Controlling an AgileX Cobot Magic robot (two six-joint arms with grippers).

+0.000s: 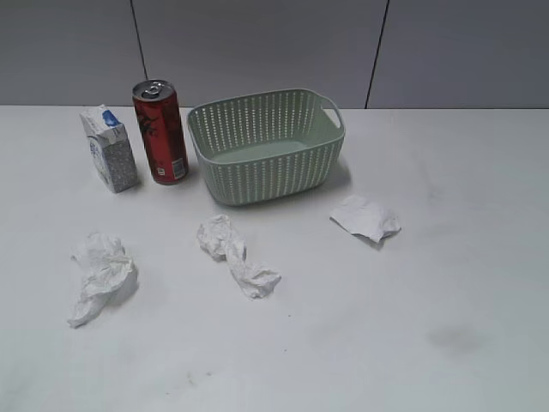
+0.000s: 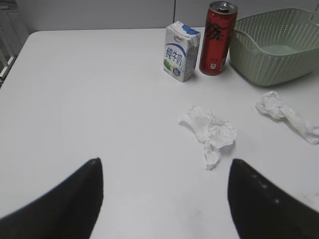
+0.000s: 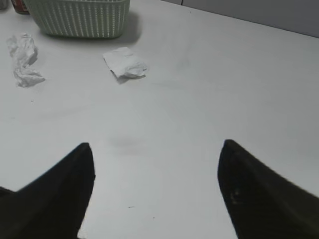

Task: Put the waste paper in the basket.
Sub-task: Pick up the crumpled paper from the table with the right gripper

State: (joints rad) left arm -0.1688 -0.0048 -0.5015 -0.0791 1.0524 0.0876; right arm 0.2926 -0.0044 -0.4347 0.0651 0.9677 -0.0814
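A white table (image 1: pixel 463 283) fills the exterior view. At upper centre stands a pale green rectangular plastic basket (image 1: pixel 268 146) with perforated sides and handle cutouts; its inside looks bare. To its left are a tall red drink can (image 1: pixel 160 132) and, further left, a small white-and-blue carton (image 1: pixel 109 148).

Three crumpled white paper wads lie on the table in front of the basket, none inside it. One loose wad (image 1: pixel 100 275) sits at lower left, well apart from the basket. A longer twisted wad (image 1: pixel 235 256) lies at centre, just below the basket. A flatter wad (image 1: pixel 365 217) lies right of centre, near the basket's lower right corner.

Neither arm shows in the exterior view. In the left wrist view, the left hand (image 2: pixel 164 199) is spread wide and holds nothing, at the bottom of the frame. In the right wrist view, the right hand (image 3: pixel 155 191) is likewise spread and bare, also at the bottom.

Likely risks: the light paper may slip from a shallow pinch, or a hand reaching for the left wad could knock the can or carton. Sending both hands to the middle wad could make them collide.
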